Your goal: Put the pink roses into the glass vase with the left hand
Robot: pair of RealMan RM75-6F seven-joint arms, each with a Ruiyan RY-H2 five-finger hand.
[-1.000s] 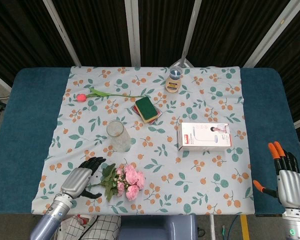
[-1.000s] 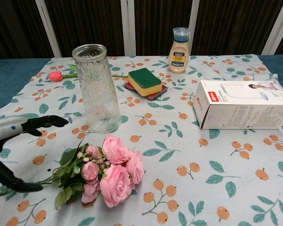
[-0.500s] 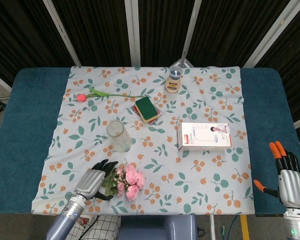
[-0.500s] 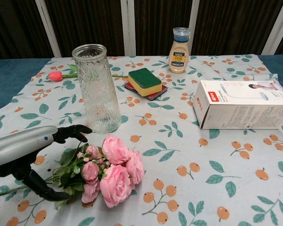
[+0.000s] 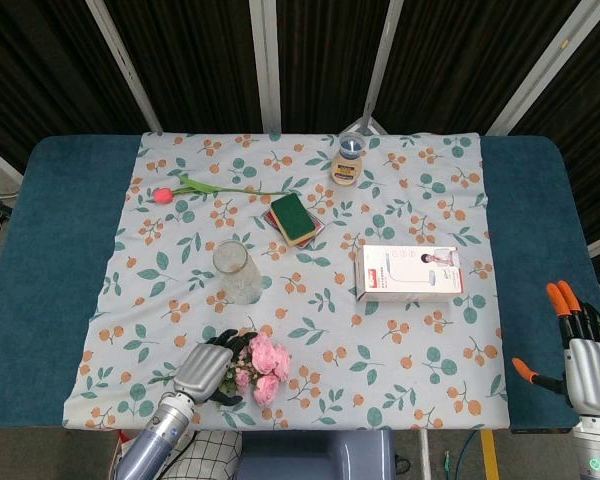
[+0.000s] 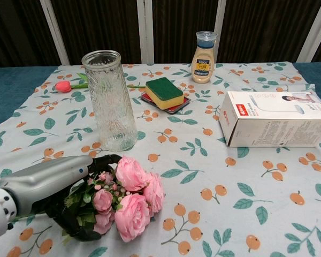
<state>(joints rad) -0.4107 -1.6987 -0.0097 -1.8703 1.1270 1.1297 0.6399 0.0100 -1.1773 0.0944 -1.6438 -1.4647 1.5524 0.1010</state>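
Left hand (image 6: pixel 53 187) curled around the leafy stems of the pink rose bunch (image 6: pixel 125 195), lying just before the tall ribbed glass vase (image 6: pixel 108 100). Risk: loose hold lets stems slip, or blooms knock the vase over.

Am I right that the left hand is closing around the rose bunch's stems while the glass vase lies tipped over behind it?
Not quite. The left hand is around the stems of the pink roses, but the glass vase stands upright on the tablecloth, mouth up, just behind the bunch. The chest view shows this plainly.
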